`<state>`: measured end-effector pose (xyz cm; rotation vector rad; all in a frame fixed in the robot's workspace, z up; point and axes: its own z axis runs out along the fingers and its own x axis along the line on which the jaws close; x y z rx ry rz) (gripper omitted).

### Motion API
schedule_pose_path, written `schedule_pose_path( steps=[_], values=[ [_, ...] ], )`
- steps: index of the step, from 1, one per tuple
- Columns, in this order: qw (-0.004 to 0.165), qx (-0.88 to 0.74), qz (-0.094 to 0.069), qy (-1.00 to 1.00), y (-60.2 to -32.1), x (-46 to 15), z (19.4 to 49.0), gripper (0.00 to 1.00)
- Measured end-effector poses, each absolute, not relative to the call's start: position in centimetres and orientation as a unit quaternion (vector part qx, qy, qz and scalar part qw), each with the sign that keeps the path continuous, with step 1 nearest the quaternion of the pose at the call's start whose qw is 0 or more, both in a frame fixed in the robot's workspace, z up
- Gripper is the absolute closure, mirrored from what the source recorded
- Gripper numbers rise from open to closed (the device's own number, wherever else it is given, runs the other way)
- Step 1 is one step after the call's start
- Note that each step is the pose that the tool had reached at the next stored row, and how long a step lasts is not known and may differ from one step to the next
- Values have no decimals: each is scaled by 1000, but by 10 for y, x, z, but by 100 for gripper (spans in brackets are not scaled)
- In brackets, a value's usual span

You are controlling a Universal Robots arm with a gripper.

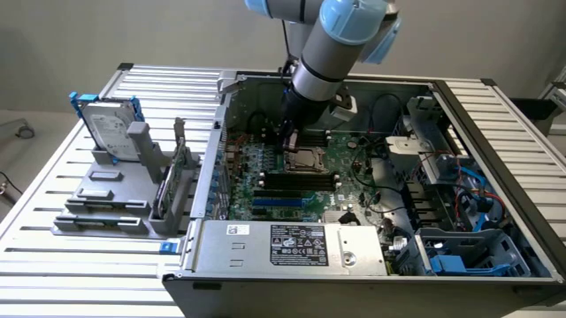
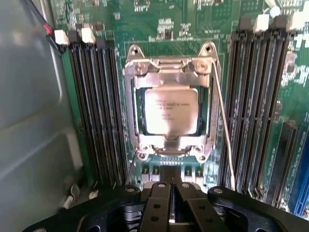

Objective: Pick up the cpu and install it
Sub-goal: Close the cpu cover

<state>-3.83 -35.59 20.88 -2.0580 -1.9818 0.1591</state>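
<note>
single arm [image 1: 329, 63] enters from the top of the exterior view. its grey tube link slants down toward that view's left, with pale blue joint caps [image 1: 354, 16] at the upper end. wrist [image 1: 296, 109] is dark and cylindrical, pointing almost straight down. the jaws hang at its low end, tips aimed downward, narrow and dark in the exterior view. in the wrist view, two black fingers [image 2: 155, 208] lie side by side, their inner edges meeting along a thin seam. black linkage bars [image 2: 96, 212] splay out to either side behind the fingers, with round pivot screws showing on them. jaws drawn fully together and empty, held level and square to the wrist camera.
</note>
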Motion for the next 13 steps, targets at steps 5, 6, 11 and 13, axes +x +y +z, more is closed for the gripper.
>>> schedule_pose_path(
  steps=[5, 6, 11, 13],
  values=[
    [140, -712, 55, -686, -356, -43, 214, 89],
    [140, -712, 55, -686, -356, -43, 214, 89],
    [142, -712, 53, -686, -356, -43, 214, 89],
    [143, -712, 52, -686, -356, -43, 214, 89]
  ],
)
